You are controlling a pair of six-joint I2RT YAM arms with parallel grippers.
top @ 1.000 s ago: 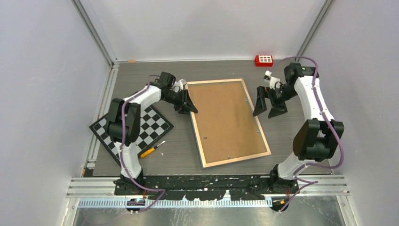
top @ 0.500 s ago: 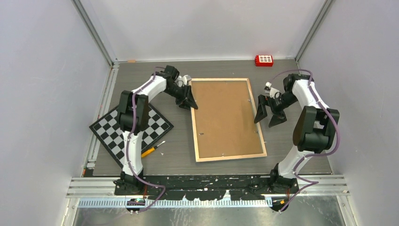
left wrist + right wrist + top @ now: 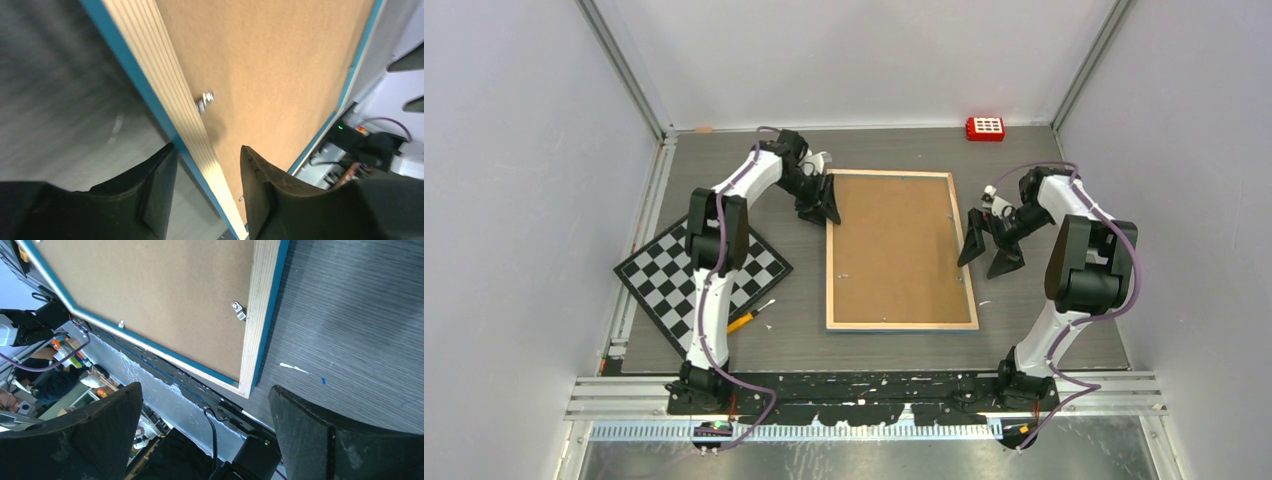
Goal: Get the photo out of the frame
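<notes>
The frame (image 3: 902,250) lies face down on the table, its brown fibreboard back up, with a light wood edge and a thin blue border. The photo is hidden under the backing. My left gripper (image 3: 826,205) is at the frame's far left edge. In the left wrist view its fingers (image 3: 207,150) straddle the wood edge (image 3: 165,75) with gaps beside it, open, near a small metal clip (image 3: 205,100). My right gripper (image 3: 989,250) stands wide open just off the frame's right edge, empty. In the right wrist view (image 3: 204,389) it overlooks the backing (image 3: 150,300) and a clip (image 3: 238,310).
A black-and-white chequered board (image 3: 704,275) lies at the left, with a yellow-handled tool (image 3: 746,318) by its near corner. A red block (image 3: 985,128) sits at the back right. Cage walls close in on both sides.
The frame has swung from a skewed lie to square with the table. My left gripper moved back with its corner and its jaws widened off the edge. The right gripper dropped slightly nearer.
</notes>
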